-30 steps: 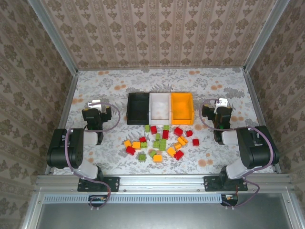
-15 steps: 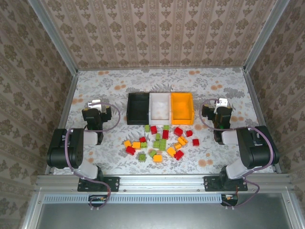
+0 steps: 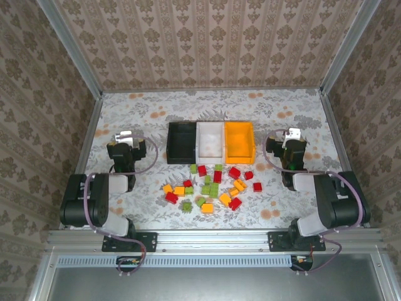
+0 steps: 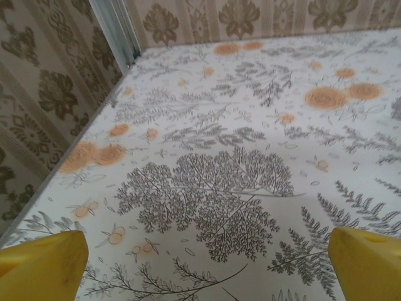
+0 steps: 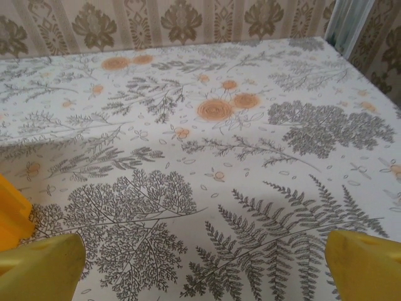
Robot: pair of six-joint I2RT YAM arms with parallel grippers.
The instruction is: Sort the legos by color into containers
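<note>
Working over a table (image 3: 144,113) with a white cover, grey fern print and orange blooms, flat and evenly lit. Boxed in on three sides by walls (image 3: 207,44) in beige damask wallpaper, with aluminium posts (image 3: 69,47) rising at the far corners and an aluminium rail (image 3: 213,238) along the near edge. Mid-table: containers joined in a row parallel to the far edge, black bin (image 3: 182,144) leftmost, white bin (image 3: 210,143) in the middle, orange bin (image 3: 239,143) rightmost, interiors looking bare from the top view. Just nearside of the bins: legos (image 3: 213,188) loose in a scatter on the cover, red, orange-yellow and lime green mixed, some touching, a few red ones close to the orange bin's near wall. Left gripper (image 3: 123,135) toward the left edge, level with the bins, well apart from the black bin; in its wrist view (image 4: 207,269) yellow fingers (image 4: 44,263) spread wide, holding only air above the print. Right gripper (image 3: 292,135) toward the right edge, near the orange bin; in its wrist view (image 5: 200,269) fingers (image 5: 363,263) likewise spread wide, gripping no brick. Both aimed at the far edge, legos between the two arms and apart from both. Cables (image 3: 150,160) looped at each wrist.
</note>
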